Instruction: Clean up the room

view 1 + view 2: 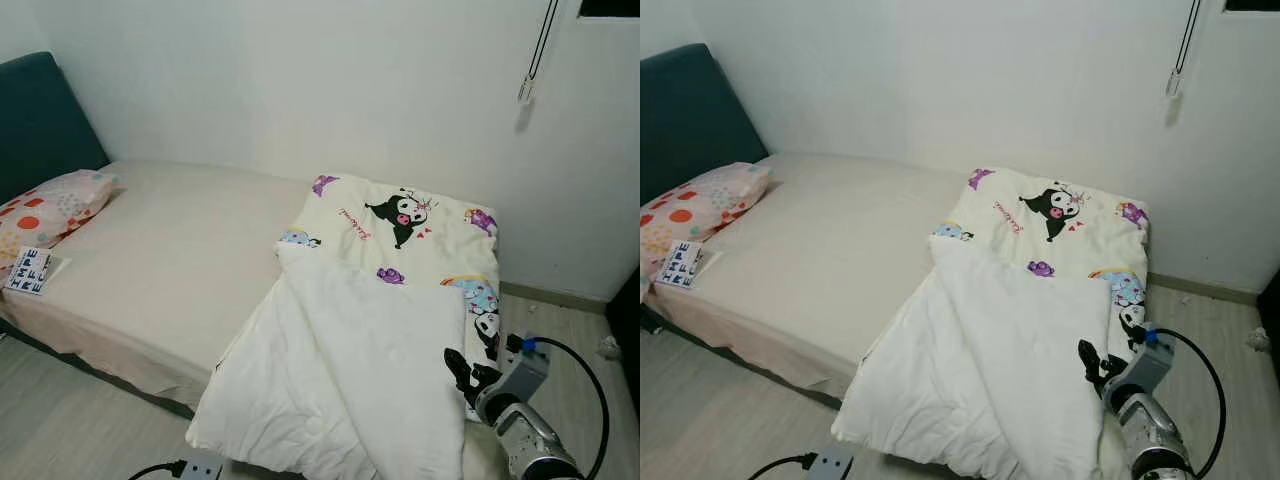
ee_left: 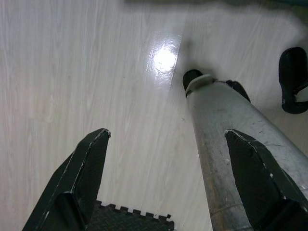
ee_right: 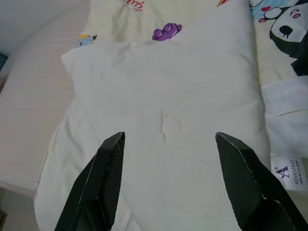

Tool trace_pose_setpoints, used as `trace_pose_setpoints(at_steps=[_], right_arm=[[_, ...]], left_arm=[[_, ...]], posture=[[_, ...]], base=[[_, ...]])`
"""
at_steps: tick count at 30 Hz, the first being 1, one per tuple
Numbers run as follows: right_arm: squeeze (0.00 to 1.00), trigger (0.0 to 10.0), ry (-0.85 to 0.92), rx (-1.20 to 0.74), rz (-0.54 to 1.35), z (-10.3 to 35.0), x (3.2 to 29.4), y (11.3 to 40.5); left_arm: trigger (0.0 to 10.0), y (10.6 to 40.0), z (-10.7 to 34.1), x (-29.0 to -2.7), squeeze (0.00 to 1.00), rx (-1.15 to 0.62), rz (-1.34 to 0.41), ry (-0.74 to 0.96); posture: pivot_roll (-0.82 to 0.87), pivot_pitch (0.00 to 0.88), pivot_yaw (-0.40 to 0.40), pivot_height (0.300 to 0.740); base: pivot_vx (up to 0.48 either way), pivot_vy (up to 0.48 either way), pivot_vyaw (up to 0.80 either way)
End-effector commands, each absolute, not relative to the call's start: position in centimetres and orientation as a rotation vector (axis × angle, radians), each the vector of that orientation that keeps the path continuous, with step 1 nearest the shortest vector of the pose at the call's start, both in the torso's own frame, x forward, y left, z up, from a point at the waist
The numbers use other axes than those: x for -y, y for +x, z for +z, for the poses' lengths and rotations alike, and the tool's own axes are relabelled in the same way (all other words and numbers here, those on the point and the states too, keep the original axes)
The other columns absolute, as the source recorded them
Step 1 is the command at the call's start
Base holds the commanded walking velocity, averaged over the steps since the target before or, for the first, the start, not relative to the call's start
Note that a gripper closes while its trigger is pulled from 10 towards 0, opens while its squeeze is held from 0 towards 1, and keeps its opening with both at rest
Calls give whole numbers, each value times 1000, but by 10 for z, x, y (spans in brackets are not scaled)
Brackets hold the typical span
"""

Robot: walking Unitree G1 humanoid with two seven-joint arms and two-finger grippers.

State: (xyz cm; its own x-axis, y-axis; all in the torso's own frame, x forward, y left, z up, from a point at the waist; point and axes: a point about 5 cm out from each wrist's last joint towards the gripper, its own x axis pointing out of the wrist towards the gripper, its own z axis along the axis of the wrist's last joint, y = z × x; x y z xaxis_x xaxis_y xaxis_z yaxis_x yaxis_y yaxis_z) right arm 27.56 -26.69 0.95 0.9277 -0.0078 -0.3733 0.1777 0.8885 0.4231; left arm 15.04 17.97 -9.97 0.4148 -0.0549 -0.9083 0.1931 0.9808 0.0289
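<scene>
A single bed [image 1: 170,260] with a beige sheet is seen against a white wall, with a dark teal headboard [image 1: 40,120] at its far left end. A pink pillow with coloured dots [image 1: 45,210] lies by the headboard, and a small card printed with black letters [image 1: 30,270] rests on the mattress edge just beside it.

A cream quilt printed with cartoon characters [image 1: 400,230] is spread over the foot of the bed. Its plain white underside [image 1: 350,370] is folded back over it and hangs off the near edge of the mattress towards the pale wooden floor [image 1: 60,430].

The right gripper [image 1: 462,372] is raised at the lower right, its silver forearm angled up and to the left, with a black cable looping behind the wrist. It is held just beside the right edge of the folded quilt. In the right wrist view its two black fingers [image 3: 103,173] are spread wide apart, pointing at the white fabric, with nothing pinched between them; a small sewn label [image 3: 288,174] is visible at the quilt's edge.

The left gripper [image 2: 168,178] is pointed down at the floor, its fingers [image 2: 84,168] also spread apart and empty, beside a silver leg of the robot [image 2: 226,130] and above a dark foam mat edge [image 2: 130,219].
</scene>
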Motion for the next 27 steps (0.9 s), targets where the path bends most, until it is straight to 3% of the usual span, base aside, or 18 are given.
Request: trace_pose_setpoints(at_steps=[1,9,17,27], right_arm=[[0,10000,471,-379,-89,8,264,276],[0,10000,448,-373,-90,13,268,279],[0,10000,325,-380,-89,20,278,281],[0,10000,320,-276,-98,46,300,291]], left_arm=[[10000,147,-100,-187,0,-1150,-152,155],[10000,148,-100,-188,0,-1134,-112,114],[10000,199,-73,-205,0,-878,103,-105],[10000,223,-54,-220,0,-755,96,-108]], posture=[[-191,0,96,635],[-189,0,90,600],[-182,0,82,565],[-133,75,107,530]], base=[[0,0,0],[0,0,0],[0,0,0],[0,0,0]])
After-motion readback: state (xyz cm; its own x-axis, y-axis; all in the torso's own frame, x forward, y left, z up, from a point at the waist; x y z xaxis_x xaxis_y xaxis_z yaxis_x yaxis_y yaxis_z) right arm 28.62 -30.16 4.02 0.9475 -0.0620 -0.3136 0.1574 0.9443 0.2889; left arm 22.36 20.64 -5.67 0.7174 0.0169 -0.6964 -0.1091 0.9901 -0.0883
